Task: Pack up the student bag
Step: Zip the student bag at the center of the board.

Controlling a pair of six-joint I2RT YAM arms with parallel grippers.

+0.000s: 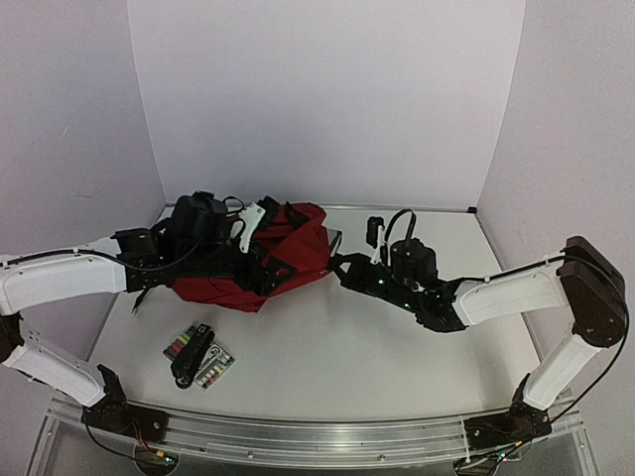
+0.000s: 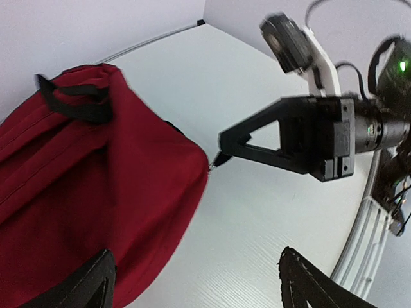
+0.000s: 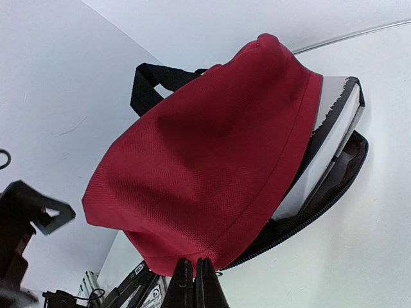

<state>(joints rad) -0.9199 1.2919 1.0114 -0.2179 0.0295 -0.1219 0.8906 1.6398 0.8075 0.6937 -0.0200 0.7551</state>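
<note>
The bag (image 1: 268,263) lies centre-left, its mouth open. The left gripper (image 2: 196,285) hovers over it, jaws spread. The right gripper (image 3: 196,282) has its jaws pressed together at the zipper edge. Small items (image 1: 198,359) at lower left look unpacked, so packing seems unfinished.

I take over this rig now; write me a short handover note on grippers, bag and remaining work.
Left gripper: open, empty, over the dark red fabric backpack.
Right gripper: shut, apparently pinching the backpack's zipper edge.
Backpack: lying on the white table, unzipped; contents unclear.
Left to do: pack the flat items with coloured strips and the black object among them, then zip up.
</note>
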